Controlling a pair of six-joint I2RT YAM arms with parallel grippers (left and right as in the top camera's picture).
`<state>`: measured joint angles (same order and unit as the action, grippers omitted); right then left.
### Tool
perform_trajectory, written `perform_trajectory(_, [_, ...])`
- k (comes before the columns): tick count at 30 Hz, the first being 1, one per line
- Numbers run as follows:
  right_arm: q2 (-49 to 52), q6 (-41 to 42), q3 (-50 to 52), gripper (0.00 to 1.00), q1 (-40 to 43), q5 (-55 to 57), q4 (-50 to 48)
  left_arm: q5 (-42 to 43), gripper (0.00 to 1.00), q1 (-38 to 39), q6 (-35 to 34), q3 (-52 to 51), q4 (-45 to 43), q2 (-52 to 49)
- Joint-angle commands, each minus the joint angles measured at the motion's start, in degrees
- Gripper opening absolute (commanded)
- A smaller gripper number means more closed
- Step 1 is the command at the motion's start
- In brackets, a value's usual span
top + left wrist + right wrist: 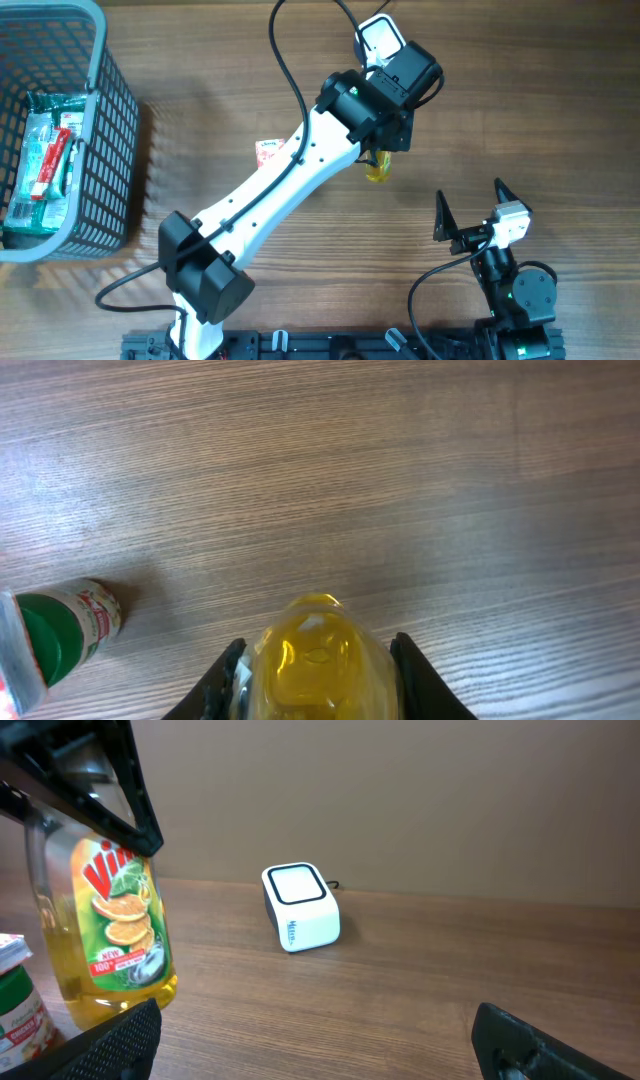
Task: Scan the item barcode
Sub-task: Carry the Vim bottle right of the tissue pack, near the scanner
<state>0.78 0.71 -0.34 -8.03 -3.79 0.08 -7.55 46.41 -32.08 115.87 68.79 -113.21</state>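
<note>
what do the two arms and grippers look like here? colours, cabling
Left arm: white links, black joint housings, black cable looping over it. Right arm: black joints, green light, black cable. Right gripper: black pointed fingers, white camera block behind. Left gripper: black fingers.

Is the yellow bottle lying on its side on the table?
No, the yellow bottle is upright, its label reading the right way up, with the left pincer gripping its upper part.

The left arm [290,175] is white with black joints and a trailing black cable [283,65]. The right gripper [468,190] has pointed black jaws.
</note>
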Motion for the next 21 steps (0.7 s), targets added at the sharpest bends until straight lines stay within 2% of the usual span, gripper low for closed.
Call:
perform_trajectory(1, [-0.35,-0.66,0.04,1.0,0.28,0.55,-0.11,-1.33,0.24,0.24,-1.92,0.39,-0.72,-0.92])
perform_trajectory(14, [-0.35,-0.68,0.04,1.0,0.28,0.55,-0.11,-2.69,0.24,0.35,-4.55,-1.29,-1.38,-1.31])
perform_trajectory(21, [-0.35,-0.66,0.04,1.0,0.28,0.55,-0.11,-3.34,0.23,0.35,-4.9,-8.92,-8.24,-1.36])
